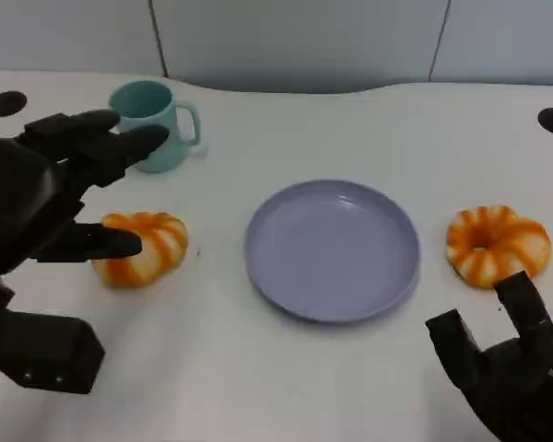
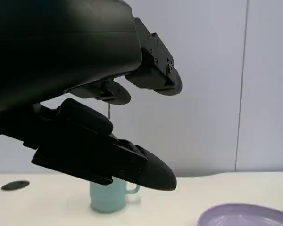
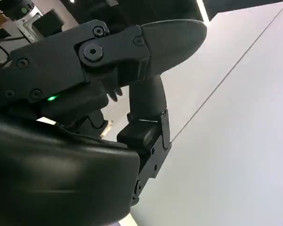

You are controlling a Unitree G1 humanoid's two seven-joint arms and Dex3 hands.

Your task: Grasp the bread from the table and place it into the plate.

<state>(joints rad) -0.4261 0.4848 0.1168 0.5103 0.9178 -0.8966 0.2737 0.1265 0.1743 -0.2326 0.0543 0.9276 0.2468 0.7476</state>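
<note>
The reach-and-grasp step looks to be in hand. The left hand [image 1: 51, 198] hangs over the left bread [image 1: 140, 248], fingers spread and holding nothing, its thumb just at the bread's near-left edge. That bread lies on the table [image 1: 286, 387], left of the empty purple plate [image 1: 332, 249]; a 2nd bread [image 1: 496, 244] lies right of the plate. The right hand [image 1: 507, 364] waits near it, fingers apart, empty. Next the left hand must drop lower and close round the bread, keeping off the teal mug [image 1: 154, 124] beyond.
</note>
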